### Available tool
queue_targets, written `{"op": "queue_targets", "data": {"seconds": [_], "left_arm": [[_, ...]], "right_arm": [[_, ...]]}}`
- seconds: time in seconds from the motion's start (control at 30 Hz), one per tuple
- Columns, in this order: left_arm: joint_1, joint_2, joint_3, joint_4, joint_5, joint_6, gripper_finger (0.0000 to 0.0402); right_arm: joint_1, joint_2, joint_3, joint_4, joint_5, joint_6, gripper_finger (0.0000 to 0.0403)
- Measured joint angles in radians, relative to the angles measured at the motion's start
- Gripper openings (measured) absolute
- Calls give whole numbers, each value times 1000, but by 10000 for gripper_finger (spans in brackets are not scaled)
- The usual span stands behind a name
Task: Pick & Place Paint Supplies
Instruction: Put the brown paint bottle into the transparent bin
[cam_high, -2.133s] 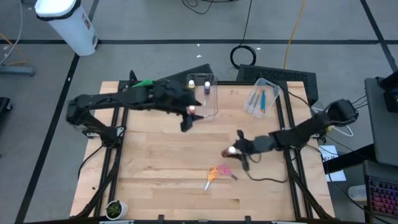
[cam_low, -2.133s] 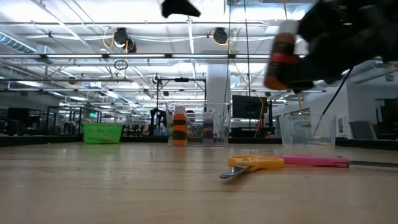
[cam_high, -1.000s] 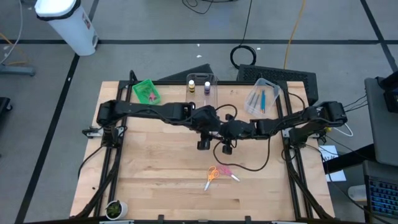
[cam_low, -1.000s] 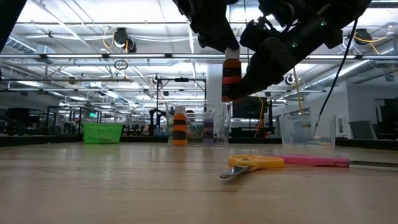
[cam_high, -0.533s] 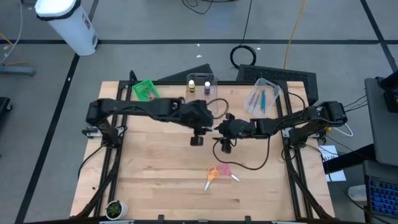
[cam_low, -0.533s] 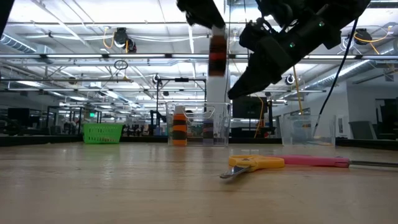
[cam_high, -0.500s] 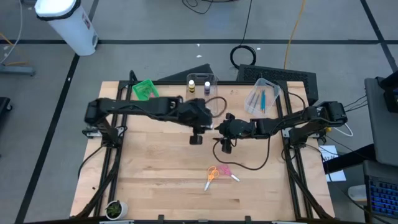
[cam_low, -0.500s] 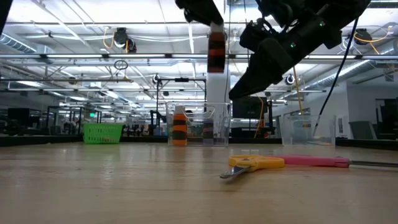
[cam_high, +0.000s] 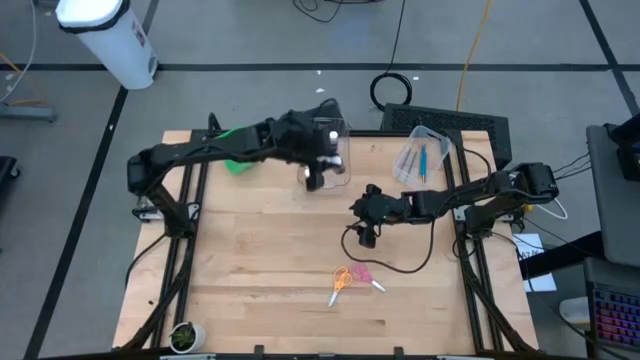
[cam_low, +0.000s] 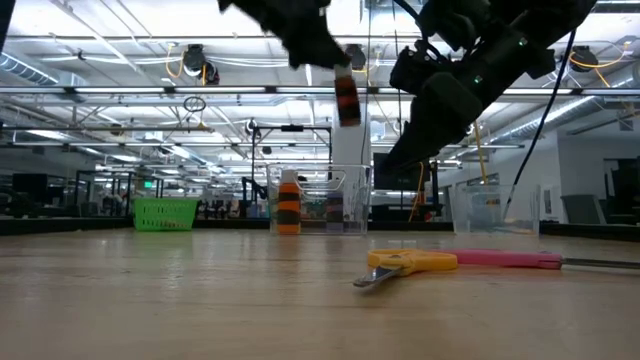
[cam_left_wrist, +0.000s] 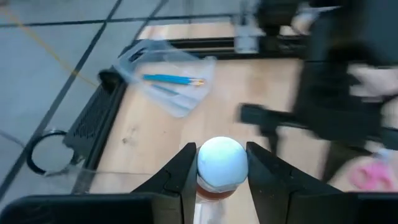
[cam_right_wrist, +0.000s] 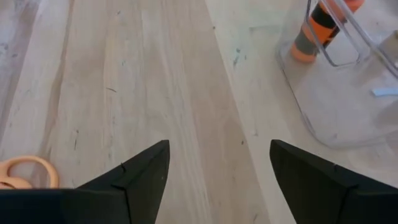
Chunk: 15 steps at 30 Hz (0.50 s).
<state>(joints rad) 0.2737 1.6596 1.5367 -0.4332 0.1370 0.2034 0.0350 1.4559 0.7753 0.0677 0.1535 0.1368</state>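
My left gripper (cam_high: 314, 177) hangs over the near side of a clear tub (cam_high: 338, 150) by the table's far edge, shut on a small orange-red paint bottle (cam_low: 347, 98) with a white cap. That tub holds an orange bottle (cam_low: 289, 205) and a purple one (cam_low: 334, 210). My right gripper (cam_high: 364, 237) waits open and empty above the table's middle, slanting down (cam_right_wrist: 217, 163). Orange-handled scissors (cam_high: 342, 281) and pink-handled scissors (cam_high: 364, 275) lie flat on the wood nearer the near edge. My left gripper pinches the bottle by its white cap (cam_left_wrist: 221, 163) between the two fingers (cam_left_wrist: 185, 171), coming from above and slanting down. The bottle is lifted clear and hangs below the fingers, slightly tilted in the low view.
A second clear tub (cam_high: 421, 157) with blue brushes stands at the far right. A green bin (cam_high: 234, 163) sits at the far left, partly under my left arm. A black cable (cam_high: 395, 268) trails on the table by the right gripper. Bare wood lies left of the scissors.
My left gripper has carried the bottle from beside the right gripper over the table's middle toward the far edge, to the clear tub, staying high. The bottle has stayed lifted clear. My right gripper has moved and opened.
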Motion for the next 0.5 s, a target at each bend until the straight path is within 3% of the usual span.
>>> {"op": "queue_targets", "data": {"seconds": [0.27,0.5], "left_arm": [[131,29,-233,236,101,-99,114],[129,102,-278,316,106,-120,114]], "right_arm": [[6,0,0,9,-1,-31,269],[6,0,0,33,-1,-33,269]]}}
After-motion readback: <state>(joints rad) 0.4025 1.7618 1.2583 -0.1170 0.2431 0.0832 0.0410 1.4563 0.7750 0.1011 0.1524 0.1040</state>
